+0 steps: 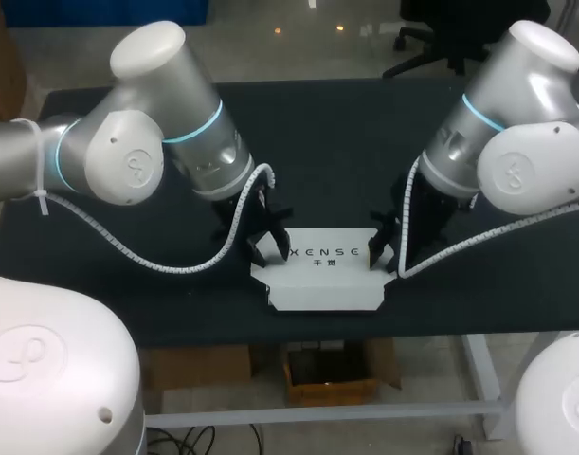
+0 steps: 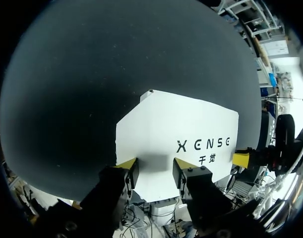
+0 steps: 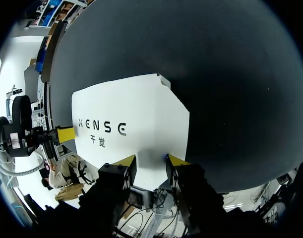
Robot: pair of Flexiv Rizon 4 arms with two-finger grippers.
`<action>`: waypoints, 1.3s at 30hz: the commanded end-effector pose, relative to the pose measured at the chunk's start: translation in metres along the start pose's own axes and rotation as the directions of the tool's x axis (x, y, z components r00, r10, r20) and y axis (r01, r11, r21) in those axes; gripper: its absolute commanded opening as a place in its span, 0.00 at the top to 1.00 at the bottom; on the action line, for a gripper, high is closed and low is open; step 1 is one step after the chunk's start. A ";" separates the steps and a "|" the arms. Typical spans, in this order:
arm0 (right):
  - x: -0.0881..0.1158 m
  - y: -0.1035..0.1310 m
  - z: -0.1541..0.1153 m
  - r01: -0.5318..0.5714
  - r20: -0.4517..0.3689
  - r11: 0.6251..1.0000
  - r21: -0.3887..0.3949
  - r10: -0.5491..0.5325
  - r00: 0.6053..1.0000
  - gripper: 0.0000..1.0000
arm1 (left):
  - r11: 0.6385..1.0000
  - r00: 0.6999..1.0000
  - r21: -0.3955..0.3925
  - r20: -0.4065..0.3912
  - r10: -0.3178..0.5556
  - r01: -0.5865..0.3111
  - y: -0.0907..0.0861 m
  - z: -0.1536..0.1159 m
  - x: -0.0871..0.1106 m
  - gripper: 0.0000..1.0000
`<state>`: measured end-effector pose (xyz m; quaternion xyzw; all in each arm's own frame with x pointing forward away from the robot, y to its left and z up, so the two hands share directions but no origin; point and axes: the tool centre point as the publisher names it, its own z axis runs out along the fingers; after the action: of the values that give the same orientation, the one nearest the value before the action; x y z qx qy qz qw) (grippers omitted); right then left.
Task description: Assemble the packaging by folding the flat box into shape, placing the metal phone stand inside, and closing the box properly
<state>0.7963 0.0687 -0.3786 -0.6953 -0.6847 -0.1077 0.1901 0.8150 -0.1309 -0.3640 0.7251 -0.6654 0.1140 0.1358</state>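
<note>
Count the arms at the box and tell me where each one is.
2. The left arm reaches the flat white box's left end, the right arm its right end; both sets of jaws stand open at the box's edges. None appears hidden.

Soft, even light from above, with strong contrast.
Head view: the flat box [image 1: 322, 280] at lower centre nearly glares against the matte black table [image 1: 336, 142]. The left arm [image 1: 128, 156], upper left, carries a soft highlight. In the left wrist view the left gripper [image 2: 154, 165] throws a faint grey shadow on the box.
</note>
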 end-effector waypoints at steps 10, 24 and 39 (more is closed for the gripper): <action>-0.003 -0.002 0.004 -0.008 -0.020 1.000 -0.028 0.008 1.000 0.63 | 1.000 0.998 0.027 -0.056 0.001 0.001 0.006 0.003 -0.014 0.53; -0.001 -0.001 0.007 -0.021 -0.049 0.999 -0.050 0.019 0.999 0.63 | 0.999 0.996 0.035 -0.081 0.019 -0.017 0.004 0.008 -0.011 0.59; 0.000 -0.002 0.008 -0.043 -0.087 0.995 -0.084 0.036 0.996 0.62 | 0.999 0.994 0.033 -0.104 0.011 -0.008 0.003 0.010 -0.009 0.57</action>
<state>0.7963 0.0718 -0.3837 -0.7103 -0.6572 -0.1604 0.1946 0.8097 -0.1246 -0.3737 0.7170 -0.6587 0.1645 0.1580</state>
